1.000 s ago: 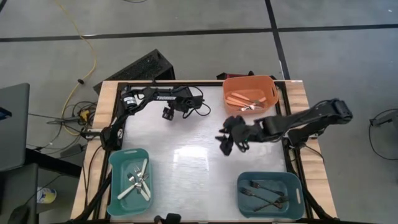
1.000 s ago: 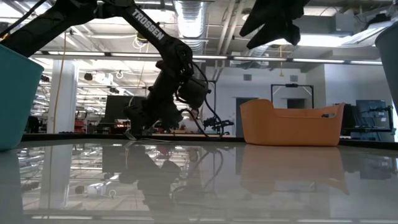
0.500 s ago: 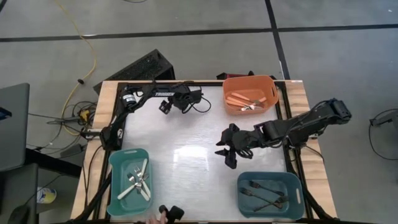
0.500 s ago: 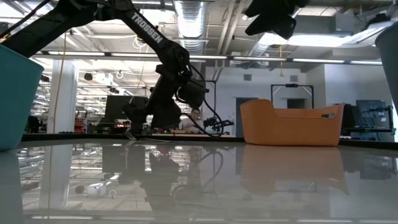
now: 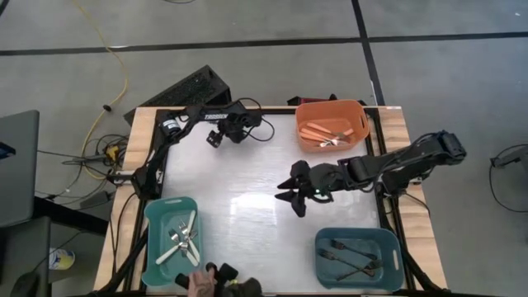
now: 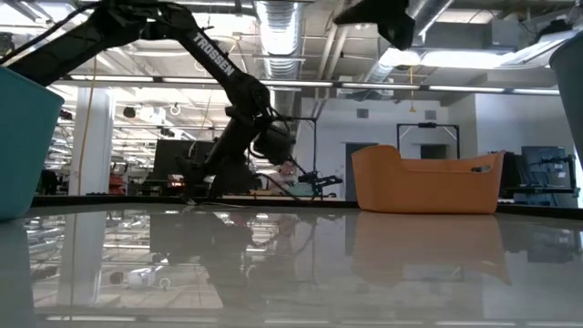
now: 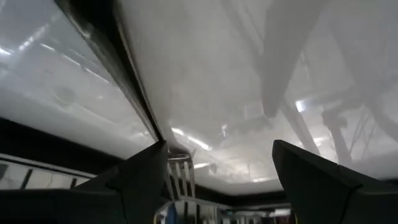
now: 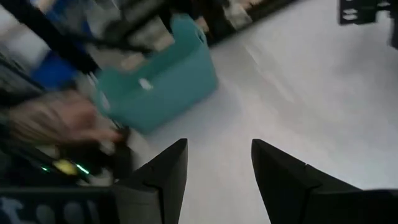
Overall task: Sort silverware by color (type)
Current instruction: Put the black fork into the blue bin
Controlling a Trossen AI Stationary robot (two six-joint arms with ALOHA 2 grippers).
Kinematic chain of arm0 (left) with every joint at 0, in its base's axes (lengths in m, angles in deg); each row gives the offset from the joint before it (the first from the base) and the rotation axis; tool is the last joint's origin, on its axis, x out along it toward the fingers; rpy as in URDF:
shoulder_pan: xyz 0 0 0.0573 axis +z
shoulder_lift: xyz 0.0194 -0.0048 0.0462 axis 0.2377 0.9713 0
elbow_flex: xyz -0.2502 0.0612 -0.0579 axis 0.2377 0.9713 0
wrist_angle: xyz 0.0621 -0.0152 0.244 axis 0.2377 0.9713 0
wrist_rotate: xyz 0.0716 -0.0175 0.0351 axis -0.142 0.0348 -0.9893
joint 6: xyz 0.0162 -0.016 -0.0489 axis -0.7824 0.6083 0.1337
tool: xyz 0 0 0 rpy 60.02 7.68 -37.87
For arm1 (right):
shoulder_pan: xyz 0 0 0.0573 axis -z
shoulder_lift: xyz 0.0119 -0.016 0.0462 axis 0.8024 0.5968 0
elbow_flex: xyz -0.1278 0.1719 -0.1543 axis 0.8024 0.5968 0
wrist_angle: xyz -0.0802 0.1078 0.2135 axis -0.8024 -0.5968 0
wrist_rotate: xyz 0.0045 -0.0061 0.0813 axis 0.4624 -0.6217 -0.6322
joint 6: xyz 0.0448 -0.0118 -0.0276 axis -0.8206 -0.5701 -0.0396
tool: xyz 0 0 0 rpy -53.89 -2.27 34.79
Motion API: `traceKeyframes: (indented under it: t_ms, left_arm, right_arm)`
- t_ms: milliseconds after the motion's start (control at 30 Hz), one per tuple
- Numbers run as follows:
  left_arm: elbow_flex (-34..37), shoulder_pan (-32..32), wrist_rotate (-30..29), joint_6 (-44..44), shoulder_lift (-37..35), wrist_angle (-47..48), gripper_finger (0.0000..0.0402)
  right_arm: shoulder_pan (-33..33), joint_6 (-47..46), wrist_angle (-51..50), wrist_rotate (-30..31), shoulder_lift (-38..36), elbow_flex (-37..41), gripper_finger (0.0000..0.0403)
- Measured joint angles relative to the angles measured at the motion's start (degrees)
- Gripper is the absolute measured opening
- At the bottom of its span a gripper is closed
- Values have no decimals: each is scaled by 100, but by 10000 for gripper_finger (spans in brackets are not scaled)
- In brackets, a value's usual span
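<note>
The silverware lies sorted in three bins: orange-handled pieces in the orange bin (image 5: pixel 332 124) at the far right, white-handled ones in the teal bin (image 5: pixel 172 239) at the near left, and black-handled forks in the blue-grey bin (image 5: pixel 357 256) at the near right. My left gripper (image 5: pixel 216 138) hangs open low over the table's far left edge. In its wrist view, thin metal tines (image 7: pixel 179 177) show close beside one finger; I cannot tell what they belong to. My right gripper (image 5: pixel 290 196) stands open above the table's middle, pointing toward the teal bin (image 8: pixel 158 84), with nothing between its fingers.
A person's hand (image 5: pixel 198 285) reaches in at the near edge beside the teal bin, and it also shows in the right wrist view as a blurred hand (image 8: pixel 56 121). The white tabletop (image 5: pixel 239 181) lies bare between the bins. A black frame rail runs along the far edge (image 7: pixel 118 68).
My left gripper has gone toward the table's far left edge and rolled about its own line. My right gripper has swung a little toward the table's left and turned to face the near left bin. A person's hand has come in at the near edge.
</note>
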Motion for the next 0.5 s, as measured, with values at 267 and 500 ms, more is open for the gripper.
traceKeyframes:
  t_ms: [267, 500]
  left_arm:
    - [-4, 389, -284, -352, 107, -260, 279]
    - [-4, 261, 389, -107, 105, 90, 278]
  right_arm:
    - [-137, -467, 1246, 125, 43, -2, 200]
    - [-286, -400, 1513, 415, 47, 0, 200]
